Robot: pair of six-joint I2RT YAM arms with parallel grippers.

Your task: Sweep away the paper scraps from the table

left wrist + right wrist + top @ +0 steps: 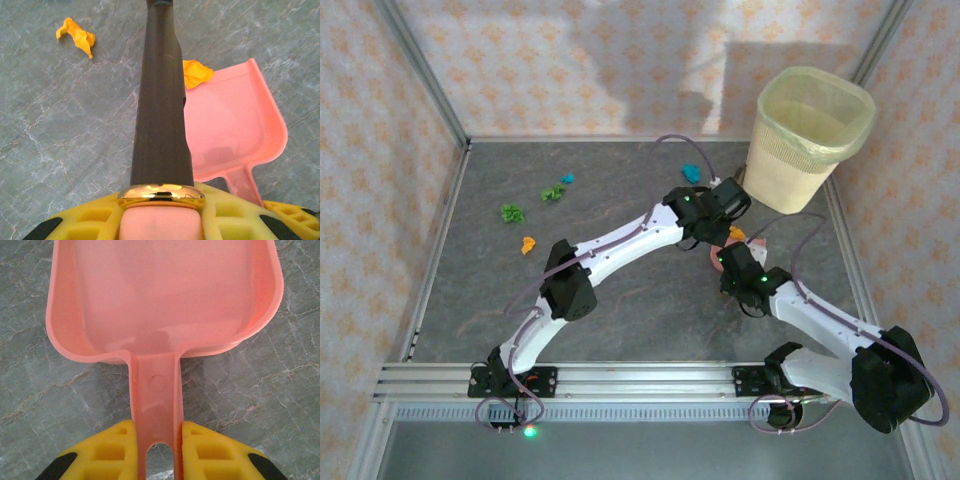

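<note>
- We saw the left gripper [161,222] shut tight on the pink handle of a brush [160,100]. Its dark bristles reached out over the table [60,130].
- The right gripper [157,432] was clamped on the handle of the pink dustpan [165,300], with a yellow finger pressed to each side. The pan lay flat on the grey surface.
- From the left wrist we found one orange scrap [196,72] at the dustpan's front edge, just beside the bristles. We could not tell whether it lay inside the pan or only against it.
- A second orange scrap [76,36] lay apart from the pan on bare table.
- From above, both grippers met on the right half of the table, near the lined bin [810,130].
- Most of the paper scraps [512,212] were scattered well apart from the dustpan on the left half: two green, one teal and one orange.
- Another teal scrap [691,172] sat toward the back, close to the left arm's wrist.
</note>
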